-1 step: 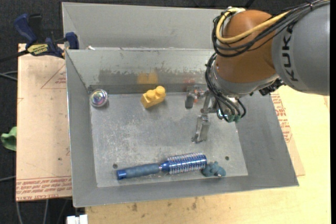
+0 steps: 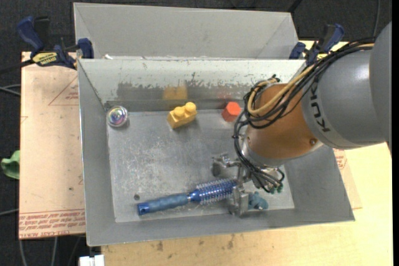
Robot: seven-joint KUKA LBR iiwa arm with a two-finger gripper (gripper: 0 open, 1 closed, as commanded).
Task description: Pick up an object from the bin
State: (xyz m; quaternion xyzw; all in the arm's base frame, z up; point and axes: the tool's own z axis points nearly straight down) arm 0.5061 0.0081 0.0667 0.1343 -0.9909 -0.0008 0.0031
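Note:
My gripper (image 2: 239,197) is low in the bin's front right part, under the orange-covered wrist. It is right at the bristle end of a blue hairbrush (image 2: 187,198), which lies flat along the front wall with its handle pointing left. A small teal thing (image 2: 257,201) lies just right of the gripper, partly hidden by cables. I cannot tell whether anything is held.
A yellow toy brick (image 2: 182,114) sits near the back wall. To its right, by the wrist, is a small orange thing (image 2: 232,110). A shiny round thing (image 2: 117,116) lies in the back left corner. The arm hides the bin's right side.

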